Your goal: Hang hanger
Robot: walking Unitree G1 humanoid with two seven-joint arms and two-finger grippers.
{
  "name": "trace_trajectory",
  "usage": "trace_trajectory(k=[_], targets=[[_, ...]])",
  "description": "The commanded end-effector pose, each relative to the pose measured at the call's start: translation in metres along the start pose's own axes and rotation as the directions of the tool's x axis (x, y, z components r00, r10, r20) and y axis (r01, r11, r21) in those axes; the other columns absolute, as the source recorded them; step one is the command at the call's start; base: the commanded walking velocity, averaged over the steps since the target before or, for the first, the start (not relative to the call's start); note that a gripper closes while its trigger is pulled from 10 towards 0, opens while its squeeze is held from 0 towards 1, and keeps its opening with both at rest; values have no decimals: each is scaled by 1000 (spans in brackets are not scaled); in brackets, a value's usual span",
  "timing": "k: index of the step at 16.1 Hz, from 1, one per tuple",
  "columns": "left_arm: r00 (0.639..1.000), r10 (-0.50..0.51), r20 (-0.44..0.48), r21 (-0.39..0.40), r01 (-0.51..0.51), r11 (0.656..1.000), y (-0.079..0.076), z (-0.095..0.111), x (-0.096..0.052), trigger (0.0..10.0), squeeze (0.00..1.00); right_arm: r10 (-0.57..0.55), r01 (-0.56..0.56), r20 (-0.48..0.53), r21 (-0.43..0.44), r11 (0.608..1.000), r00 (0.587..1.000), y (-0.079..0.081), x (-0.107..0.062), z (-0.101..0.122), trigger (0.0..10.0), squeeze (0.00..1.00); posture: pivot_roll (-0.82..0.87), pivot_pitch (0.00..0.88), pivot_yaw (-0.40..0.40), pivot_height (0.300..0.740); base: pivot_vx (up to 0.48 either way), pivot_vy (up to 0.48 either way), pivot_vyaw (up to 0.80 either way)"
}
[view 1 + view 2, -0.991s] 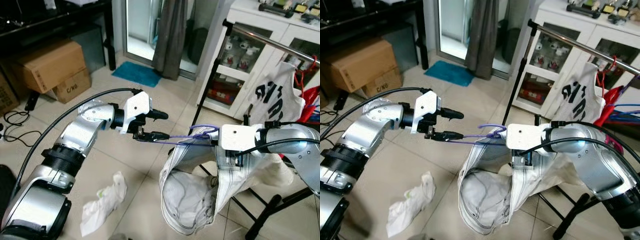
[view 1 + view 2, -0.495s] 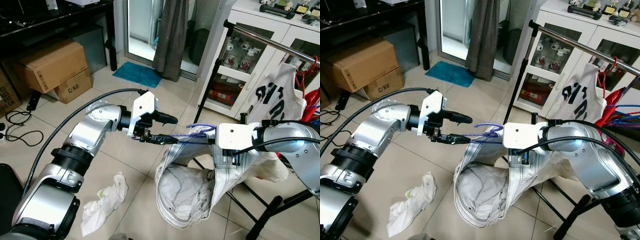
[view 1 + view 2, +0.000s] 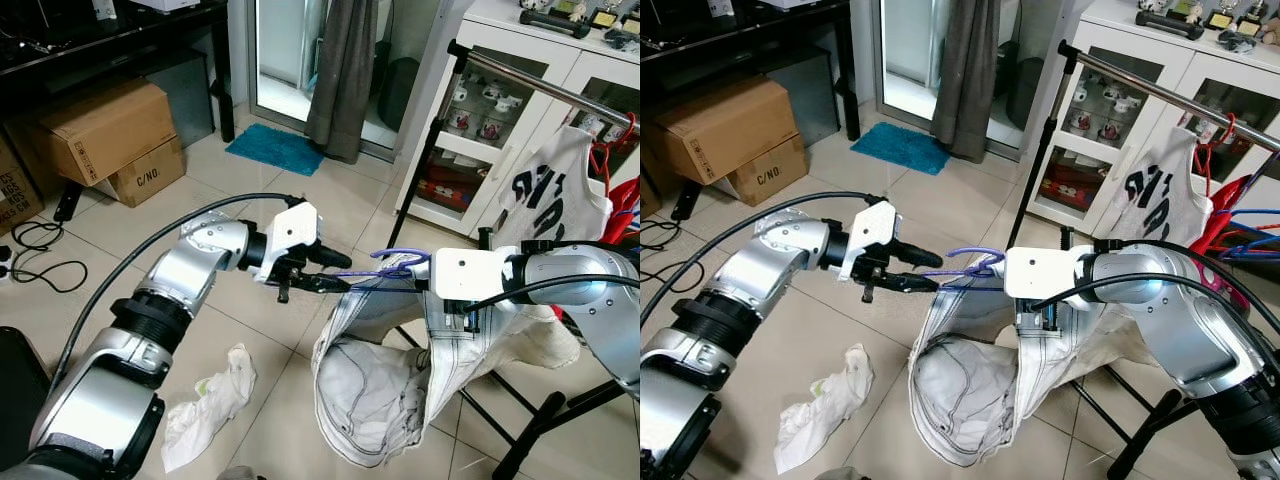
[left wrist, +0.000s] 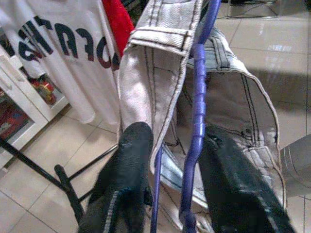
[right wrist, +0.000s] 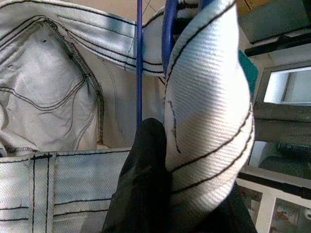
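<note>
A purple wire hanger (image 3: 388,262) lies threaded through the waistband of white jeans (image 3: 375,375) that hang in front of me. My left gripper (image 3: 343,275) is open at the hanger's left end. In the left wrist view its two black fingers (image 4: 126,170) straddle the hanger wire (image 4: 195,111) and a fold of waistband. My right gripper (image 3: 467,322) is shut on the jeans' waistband on the right side, and the cloth is wrapped over its finger (image 5: 146,179). The metal clothes rail (image 3: 545,88) runs above and behind at the right.
A white printed T-shirt (image 3: 555,195) and red hangers (image 3: 612,150) hang on the rail, whose black post (image 3: 425,165) and feet stand behind the jeans. A white cabinet (image 3: 480,130) is behind. A crumpled white cloth (image 3: 210,405), cardboard boxes (image 3: 105,135) and cables (image 3: 30,250) are on the floor at left.
My left gripper has moved right along the hanger, so its fingers now reach around the wire and the waistband edge. The jeans swung slightly; the right gripper kept its hold.
</note>
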State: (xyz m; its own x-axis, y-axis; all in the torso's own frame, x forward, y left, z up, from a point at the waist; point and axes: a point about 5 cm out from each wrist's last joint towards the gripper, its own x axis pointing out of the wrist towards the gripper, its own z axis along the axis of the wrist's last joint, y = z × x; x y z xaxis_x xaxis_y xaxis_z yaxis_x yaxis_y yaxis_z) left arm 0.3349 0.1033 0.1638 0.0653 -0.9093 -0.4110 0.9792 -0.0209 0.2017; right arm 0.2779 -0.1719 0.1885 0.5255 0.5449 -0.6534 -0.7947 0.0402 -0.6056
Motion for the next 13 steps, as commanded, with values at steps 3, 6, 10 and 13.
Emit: trace_trajectory(k=[3,6,10,13], targets=[[997,-62,-49,14,63,998,-1,0,3,0,0,-21,22,19,-61,998,1000,-10,-6,12,10000,0,39,0,-78,740,0,0,0],[995,-39,-95,18,41,999,1,-5,3,0,0,-15,16,24,-67,998,1000,-10,-6,14,10000,0,38,0,-78,740,0,0,0],[999,-1,-50,44,3,999,4,1,3,0,0,-12,14,24,-76,997,1000,-12,-7,15,10000,0,36,0,-77,740,0,0,0],[998,45,42,72,-48,996,1,7,8,0,0,-9,11,21,-81,997,1000,-14,-10,15,10000,0,34,0,-84,740,0,0,0]])
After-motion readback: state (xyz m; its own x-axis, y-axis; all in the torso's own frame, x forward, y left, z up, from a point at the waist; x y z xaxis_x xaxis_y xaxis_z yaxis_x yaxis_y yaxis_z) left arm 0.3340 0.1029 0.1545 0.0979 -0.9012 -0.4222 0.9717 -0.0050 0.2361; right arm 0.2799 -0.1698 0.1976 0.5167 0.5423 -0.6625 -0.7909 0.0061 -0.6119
